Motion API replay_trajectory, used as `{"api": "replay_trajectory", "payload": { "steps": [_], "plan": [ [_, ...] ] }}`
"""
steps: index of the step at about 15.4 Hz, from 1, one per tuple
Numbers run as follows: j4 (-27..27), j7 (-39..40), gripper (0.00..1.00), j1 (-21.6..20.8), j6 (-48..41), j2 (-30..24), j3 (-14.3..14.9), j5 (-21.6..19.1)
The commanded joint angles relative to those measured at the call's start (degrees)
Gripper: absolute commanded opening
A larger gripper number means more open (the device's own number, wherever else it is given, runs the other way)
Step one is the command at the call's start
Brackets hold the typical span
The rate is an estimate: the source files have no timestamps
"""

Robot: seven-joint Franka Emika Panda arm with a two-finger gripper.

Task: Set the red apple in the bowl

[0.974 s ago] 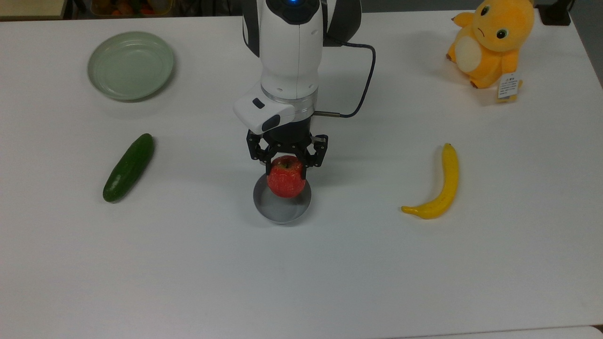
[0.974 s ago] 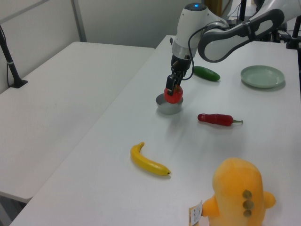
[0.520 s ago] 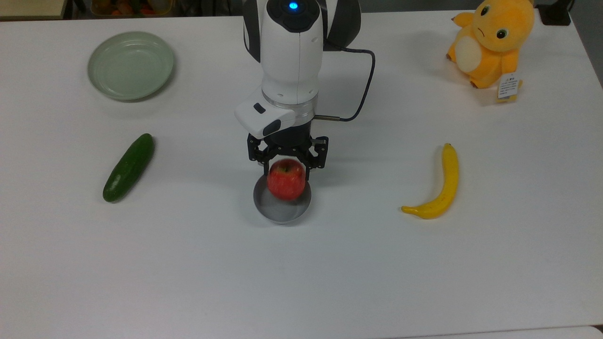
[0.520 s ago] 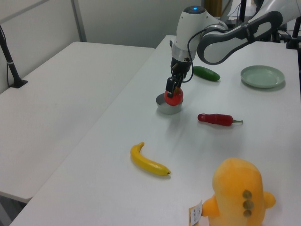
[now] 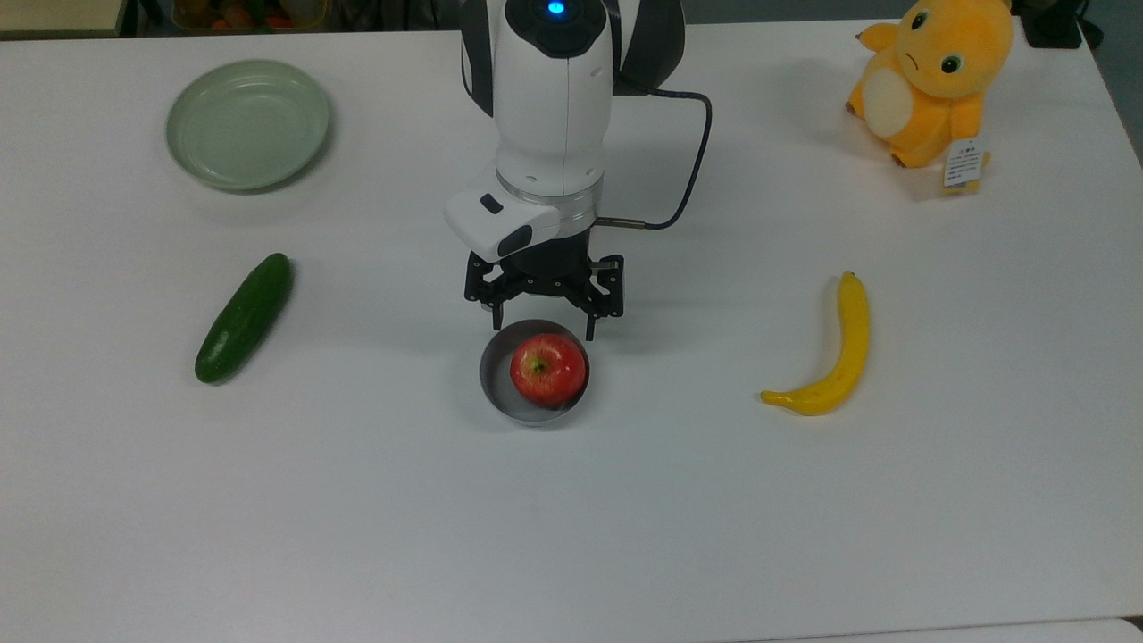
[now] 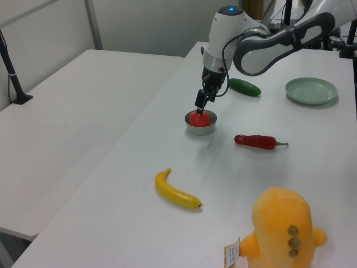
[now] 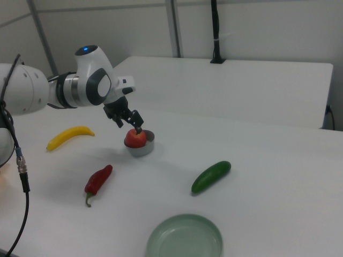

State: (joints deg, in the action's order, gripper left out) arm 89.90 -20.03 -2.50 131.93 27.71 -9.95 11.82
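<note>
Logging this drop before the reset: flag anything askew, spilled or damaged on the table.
Nothing stands out. The red apple sits stem-up in the bowl, which stands upright, and the open pincer hangs just above, clear of it. Nothing has spilled.

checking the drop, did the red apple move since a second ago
Yes. The red apple has dropped out of the open gripper and now sits inside the bowl, lower against its rim in the top view.
</note>
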Motion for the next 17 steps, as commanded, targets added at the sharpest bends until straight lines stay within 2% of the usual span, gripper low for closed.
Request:
{"api": "replay_trajectory", "payload": {
  "steps": [1, 5, 7, 11, 12, 15, 17],
  "plan": [
    [0.4, -1.3, 1.0, -0.7, -3.5, -3.9, 0.3, 0.1],
    [1.9, -1.2, 1.0, -0.8, -17.5, -10.4, -0.1, -0.4],
    [4.5, -1.2, 1.0, -0.9, -19.7, -14.3, -0.2, -1.1],
    [9.5, -1.3, 1.0, -0.5, -20.2, -22.3, 0.4, -6.0],
    [10.3, -1.3, 1.0, -0.3, -20.1, -23.7, 1.0, -6.9],
    [12.5, -0.8, 1.0, -0.8, -19.5, -26.7, 5.3, -10.6],
    [12.8, -0.5, 1.0, -0.8, -19.4, -27.5, 6.3, -10.8]
  ]
}}
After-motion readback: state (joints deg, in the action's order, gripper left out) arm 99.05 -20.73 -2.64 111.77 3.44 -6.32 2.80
